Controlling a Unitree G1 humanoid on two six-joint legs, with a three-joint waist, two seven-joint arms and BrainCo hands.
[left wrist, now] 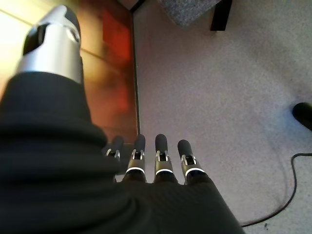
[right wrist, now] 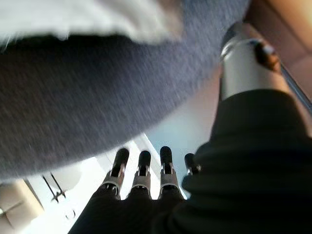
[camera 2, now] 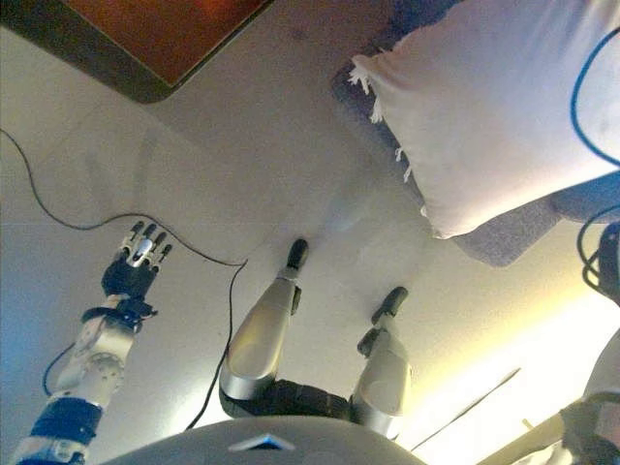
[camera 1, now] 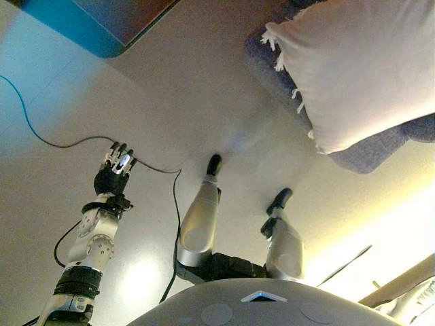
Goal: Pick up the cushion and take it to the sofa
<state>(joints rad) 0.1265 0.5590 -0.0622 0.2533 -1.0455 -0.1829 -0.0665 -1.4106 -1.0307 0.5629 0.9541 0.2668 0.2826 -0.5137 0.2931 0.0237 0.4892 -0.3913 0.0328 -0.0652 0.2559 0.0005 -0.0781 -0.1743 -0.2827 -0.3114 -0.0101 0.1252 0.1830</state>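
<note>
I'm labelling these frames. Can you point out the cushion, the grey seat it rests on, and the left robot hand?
cushion (camera 1: 360, 68), left eye view, middle of its white face.
grey seat (camera 1: 370, 155), left eye view, front edge below the cushion.
left robot hand (camera 1: 114, 171), left eye view, back of the hand.

Pale floor (camera 1: 204, 88) below me; dark-edged reddish rug (camera 2: 165, 39) at far left; warm light strip (camera 1: 380, 224) lower right.

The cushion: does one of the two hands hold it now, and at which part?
No. The white cushion lies on the grey seat. The left hand hangs over the floor, fingers straight; the right hand is open too, holding nothing.
</note>
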